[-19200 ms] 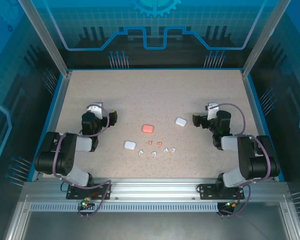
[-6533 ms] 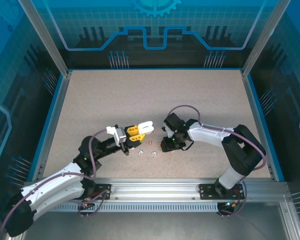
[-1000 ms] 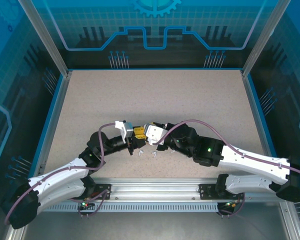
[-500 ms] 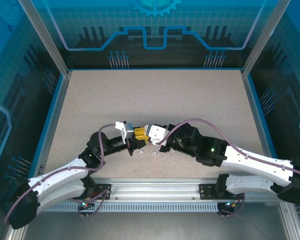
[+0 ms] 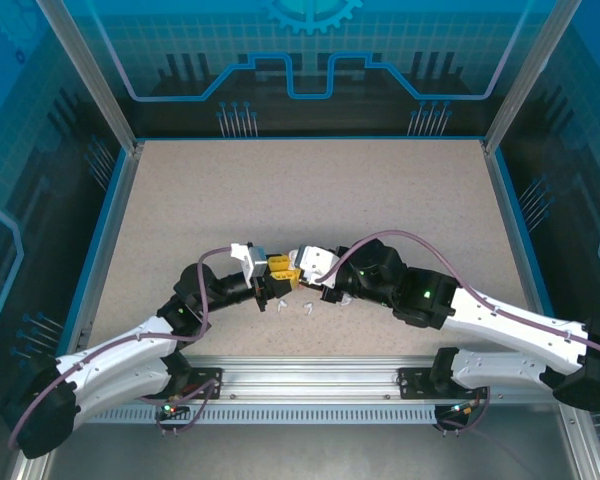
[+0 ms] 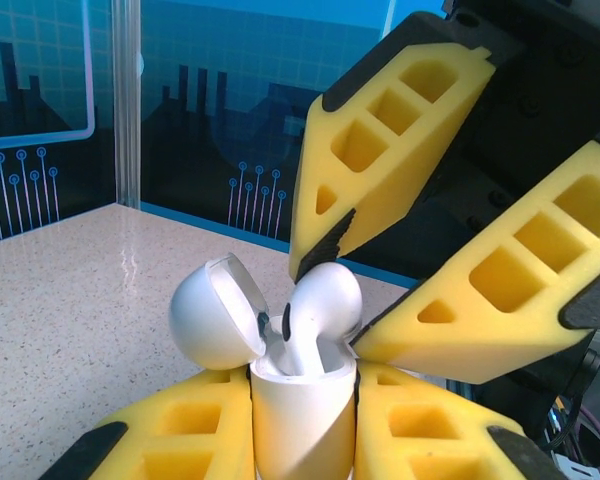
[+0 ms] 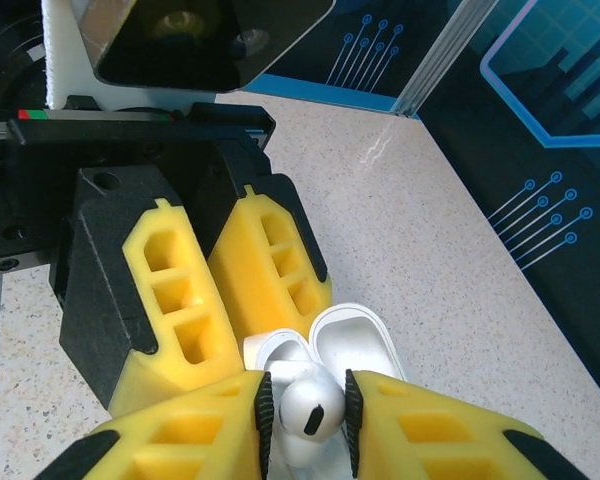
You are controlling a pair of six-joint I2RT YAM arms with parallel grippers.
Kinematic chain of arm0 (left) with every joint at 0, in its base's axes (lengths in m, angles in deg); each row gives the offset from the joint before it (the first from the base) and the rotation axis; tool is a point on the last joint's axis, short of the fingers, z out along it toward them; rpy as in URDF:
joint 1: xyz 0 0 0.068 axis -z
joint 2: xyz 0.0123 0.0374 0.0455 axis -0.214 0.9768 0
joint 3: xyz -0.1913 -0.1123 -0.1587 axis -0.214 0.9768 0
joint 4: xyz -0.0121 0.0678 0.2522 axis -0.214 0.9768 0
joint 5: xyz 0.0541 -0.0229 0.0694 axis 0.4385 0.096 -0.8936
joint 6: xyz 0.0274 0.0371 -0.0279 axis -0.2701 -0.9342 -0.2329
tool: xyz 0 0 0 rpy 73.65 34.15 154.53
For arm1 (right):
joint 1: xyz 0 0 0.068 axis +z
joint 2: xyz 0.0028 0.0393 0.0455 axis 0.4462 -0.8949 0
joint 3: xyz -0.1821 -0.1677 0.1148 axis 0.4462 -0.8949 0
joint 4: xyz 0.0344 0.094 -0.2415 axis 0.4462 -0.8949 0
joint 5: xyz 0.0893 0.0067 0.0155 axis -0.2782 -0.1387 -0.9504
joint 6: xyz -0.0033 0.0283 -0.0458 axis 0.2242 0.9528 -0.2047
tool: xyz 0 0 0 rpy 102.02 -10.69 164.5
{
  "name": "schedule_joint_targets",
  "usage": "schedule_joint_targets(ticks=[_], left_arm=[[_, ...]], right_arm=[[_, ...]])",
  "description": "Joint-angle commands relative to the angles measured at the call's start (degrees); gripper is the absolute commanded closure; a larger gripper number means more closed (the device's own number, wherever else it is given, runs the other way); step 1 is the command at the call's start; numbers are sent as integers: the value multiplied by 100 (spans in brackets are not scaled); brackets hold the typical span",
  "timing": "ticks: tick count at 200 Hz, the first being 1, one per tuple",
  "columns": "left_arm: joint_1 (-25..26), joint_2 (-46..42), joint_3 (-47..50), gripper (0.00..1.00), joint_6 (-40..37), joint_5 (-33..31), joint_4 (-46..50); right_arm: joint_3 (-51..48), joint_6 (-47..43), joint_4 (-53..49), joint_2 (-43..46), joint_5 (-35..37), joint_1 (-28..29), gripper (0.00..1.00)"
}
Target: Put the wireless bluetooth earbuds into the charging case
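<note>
The white earbud [image 7: 310, 408] sits stem-down in the open charging case [image 6: 302, 420], loose between the narrow fingers of the right tool [image 7: 305, 418], while the left tool [image 6: 302, 440] grips the case tight near the front middle of the speckled surface [image 5: 280, 190].

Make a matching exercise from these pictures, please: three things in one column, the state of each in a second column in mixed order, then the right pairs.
Things
1. case
2. lid
3. earbud

States
A. swung open, to one side
B. partly in the case, between the fingers of the right gripper
C. upright, clamped between the fingers of the left gripper

Pairs: 1-C, 2-A, 3-B
</note>
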Motion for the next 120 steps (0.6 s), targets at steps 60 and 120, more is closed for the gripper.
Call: schedule_joint_targets(ticks=[60, 120], left_arm=[[30, -81, -68, 100, -51, -43, -335], [36, -73, 12, 100, 92, -60, -674]], right_arm=[[338, 609, -142, 240, -1070, -290, 55], [735, 1739, -488, 710, -792, -606, 36]])
